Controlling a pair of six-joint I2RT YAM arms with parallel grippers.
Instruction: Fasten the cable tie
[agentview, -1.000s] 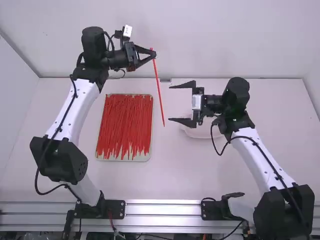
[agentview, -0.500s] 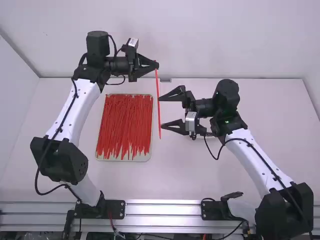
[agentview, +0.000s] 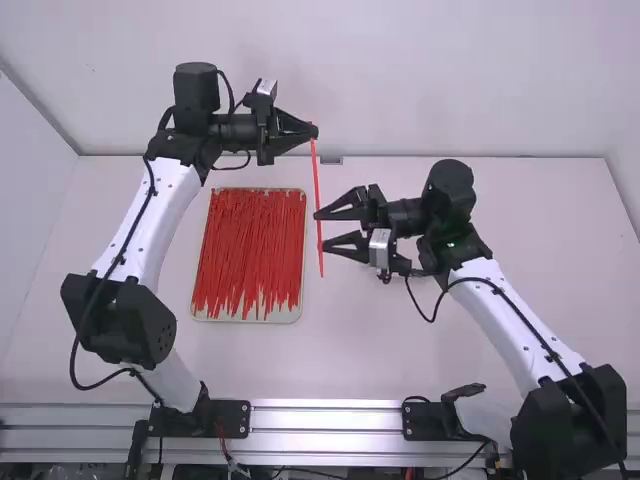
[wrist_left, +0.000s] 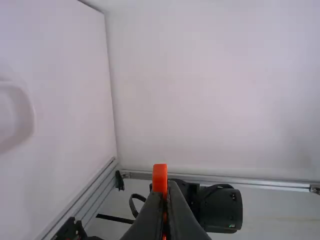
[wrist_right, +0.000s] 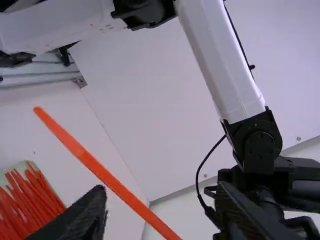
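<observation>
Pinched at its head end by the left tool (agentview: 305, 128): thin red plastic cable tie (agentview: 318, 210), likely light, springy, slick. Probably best taken near its tail with the spread right tool (agentview: 321, 232).

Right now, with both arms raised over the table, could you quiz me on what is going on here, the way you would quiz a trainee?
1. True or false: the left gripper is shut on a red cable tie that sticks out about level from it.
2. The right gripper is: A) shut on the tie; B) open, with one finger on each side of the tie; C) shut on nothing.
3. What holds the spare cable ties?
Key: 1 true; 2 B; 3 the tray.
</observation>
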